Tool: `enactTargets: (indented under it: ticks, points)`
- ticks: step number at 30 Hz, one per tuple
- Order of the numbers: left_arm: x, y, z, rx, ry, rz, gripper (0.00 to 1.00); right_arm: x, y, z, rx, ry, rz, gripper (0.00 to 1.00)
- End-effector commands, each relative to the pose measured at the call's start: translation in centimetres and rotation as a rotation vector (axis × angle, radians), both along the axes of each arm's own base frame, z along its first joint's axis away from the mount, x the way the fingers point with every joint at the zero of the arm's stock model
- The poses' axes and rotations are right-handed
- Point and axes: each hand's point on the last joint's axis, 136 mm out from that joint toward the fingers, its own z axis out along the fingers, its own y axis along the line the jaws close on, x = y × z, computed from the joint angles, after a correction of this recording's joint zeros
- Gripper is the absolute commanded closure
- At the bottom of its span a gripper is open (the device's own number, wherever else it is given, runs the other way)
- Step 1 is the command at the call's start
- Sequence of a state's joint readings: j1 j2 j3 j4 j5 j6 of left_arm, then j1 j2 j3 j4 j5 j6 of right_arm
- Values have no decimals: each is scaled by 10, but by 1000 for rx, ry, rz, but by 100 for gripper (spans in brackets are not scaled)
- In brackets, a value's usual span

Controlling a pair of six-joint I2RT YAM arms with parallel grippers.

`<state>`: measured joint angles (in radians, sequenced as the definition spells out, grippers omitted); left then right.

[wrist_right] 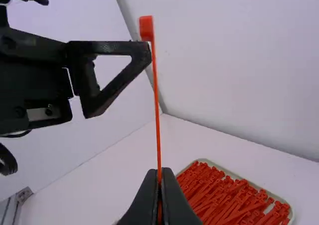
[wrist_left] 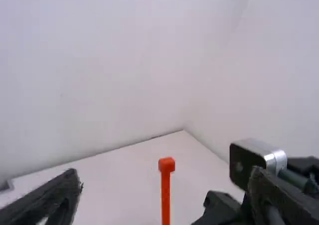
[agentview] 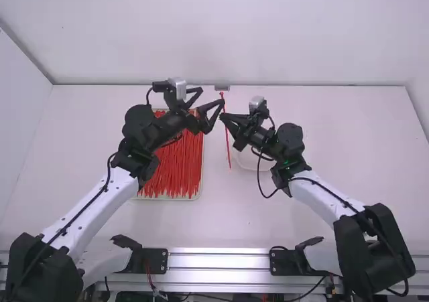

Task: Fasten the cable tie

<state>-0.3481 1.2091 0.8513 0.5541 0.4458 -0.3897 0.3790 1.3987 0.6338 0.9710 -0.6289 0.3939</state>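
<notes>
A single red cable tie (agentview: 226, 131) stands nearly upright above the table, its square head (wrist_right: 146, 25) at the top. My right gripper (wrist_right: 158, 197) is shut on its upper part, and the tail hangs below the fingers toward the table. My left gripper (agentview: 213, 108) is open at the level of the tie's upper end. One of its triangular fingers (wrist_right: 112, 68) sits right beside the strap just under the head. In the left wrist view the head (wrist_left: 166, 165) rises between that arm's finger (wrist_left: 50, 200) and the right arm's wrist.
A beige tray (agentview: 167, 196) heaped with dozens of red cable ties (agentview: 175, 158) lies under the left arm, left of the grippers. What looks like a clear shallow dish (agentview: 253, 165) sits below the right gripper. White walls close the table's back and sides.
</notes>
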Motion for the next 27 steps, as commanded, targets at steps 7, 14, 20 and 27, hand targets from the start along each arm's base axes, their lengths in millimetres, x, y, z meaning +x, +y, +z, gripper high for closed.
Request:
enactTargets:
  ticks: [7,14,20,27]
  points:
    - [-11,-2,2,115,-145,-92,1,-11,-18,23,30,-55,138,100]
    - [-30,12,28,131,-225,-273,1,-17,-26,34,31,-122,176,100]
    - [-46,17,47,147,-274,-384,1,-26,-18,48,49,-203,194,100]
    - [-63,9,68,163,-335,-513,1,-46,-10,72,82,-347,233,100]
